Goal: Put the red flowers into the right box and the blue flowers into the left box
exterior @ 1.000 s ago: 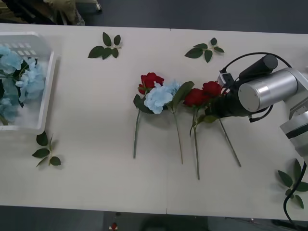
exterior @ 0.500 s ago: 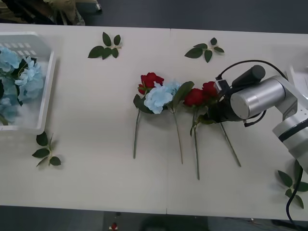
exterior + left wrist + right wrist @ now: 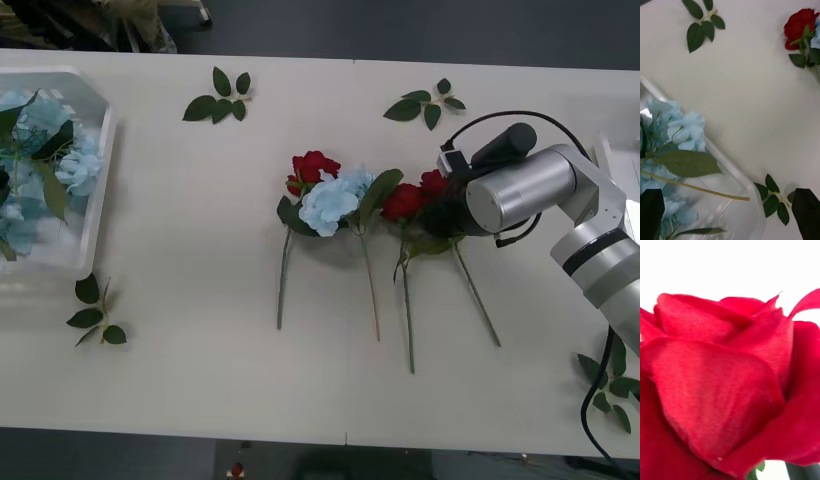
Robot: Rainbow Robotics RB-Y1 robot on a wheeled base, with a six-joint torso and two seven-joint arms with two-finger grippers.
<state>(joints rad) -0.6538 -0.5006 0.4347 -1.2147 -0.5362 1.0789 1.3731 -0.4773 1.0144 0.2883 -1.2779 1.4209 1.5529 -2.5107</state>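
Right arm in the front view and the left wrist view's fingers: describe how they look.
The right arm is a chain of silver-grey metal cylinders with black bands at the joints, a black cylinder mounted on top, and thin black cables looping over it. The left gripper has two black fingers with blunt, angled tips.

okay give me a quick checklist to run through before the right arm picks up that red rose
1. Right gripper at the rightmost red rose: ok.
2. Rose head close before the wrist camera: ok.
3. Fingers closed on the rose: not yet.
4. Neighbouring red rose clear of the grasp: cannot tell, the two heads touch.
5. Right box ready: cannot tell, just its edge shows.
6. Left gripper out of the way, open over the left box: ok.
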